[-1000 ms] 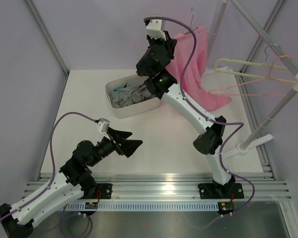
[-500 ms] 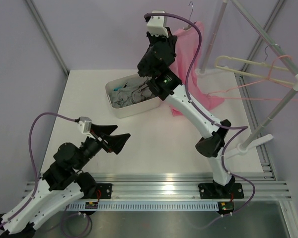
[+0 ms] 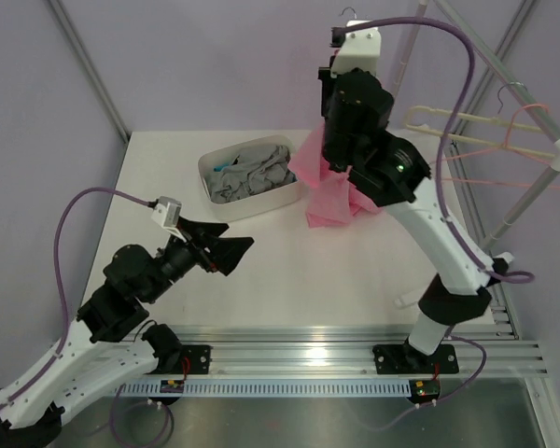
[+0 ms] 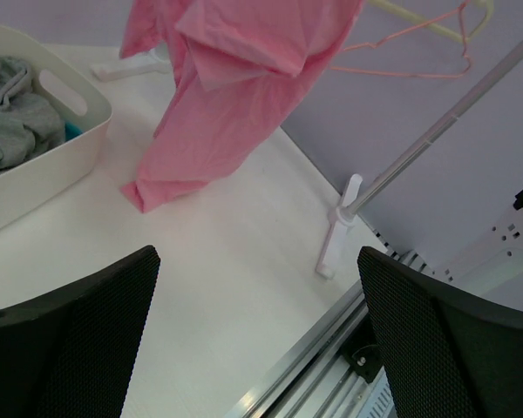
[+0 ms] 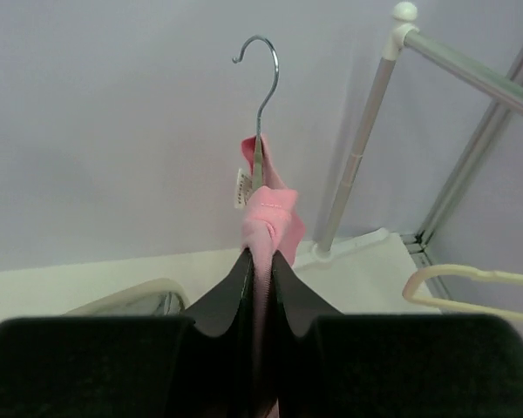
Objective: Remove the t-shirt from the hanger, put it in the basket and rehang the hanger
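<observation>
Right gripper is nearly shut, pinching the bright pink soft fabric t-shirt at its shoulder, to one side of the hanger's silver metal hook. The shirt hangs over the white table beside a white plastic tub of grey clothes. Left gripper gapes wide, empty.

1 tee, 3 hngrs, 1 tub, 1 rack, 2 hands.

We see a plain bright pink t-shirt beneath a silver hook. The tub is white, and the clothes in it are grey with a scrap of teal. Beside a cream hanger is a pink wire hanger. The cables are purple.
</observation>
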Controlling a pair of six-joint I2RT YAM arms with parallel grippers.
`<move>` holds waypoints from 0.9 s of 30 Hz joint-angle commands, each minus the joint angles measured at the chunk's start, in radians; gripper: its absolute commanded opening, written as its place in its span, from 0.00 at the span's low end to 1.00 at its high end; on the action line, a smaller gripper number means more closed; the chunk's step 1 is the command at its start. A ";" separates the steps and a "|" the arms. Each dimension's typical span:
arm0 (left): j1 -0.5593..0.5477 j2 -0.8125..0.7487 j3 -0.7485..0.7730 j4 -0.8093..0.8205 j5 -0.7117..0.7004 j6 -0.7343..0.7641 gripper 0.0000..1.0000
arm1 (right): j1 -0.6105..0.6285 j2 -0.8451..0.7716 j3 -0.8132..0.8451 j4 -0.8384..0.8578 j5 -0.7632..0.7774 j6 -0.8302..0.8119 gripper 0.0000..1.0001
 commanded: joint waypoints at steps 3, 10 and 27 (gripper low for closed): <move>-0.002 -0.004 0.192 -0.025 0.077 -0.020 0.99 | 0.013 -0.374 -0.323 -0.135 -0.332 0.293 0.00; -0.002 0.083 0.342 -0.108 0.220 0.057 0.99 | 0.014 -0.760 -0.834 -0.048 -0.612 0.385 0.00; -0.002 0.267 0.430 -0.073 0.440 0.275 0.92 | 0.014 -1.222 -1.147 -0.068 -1.043 0.549 0.00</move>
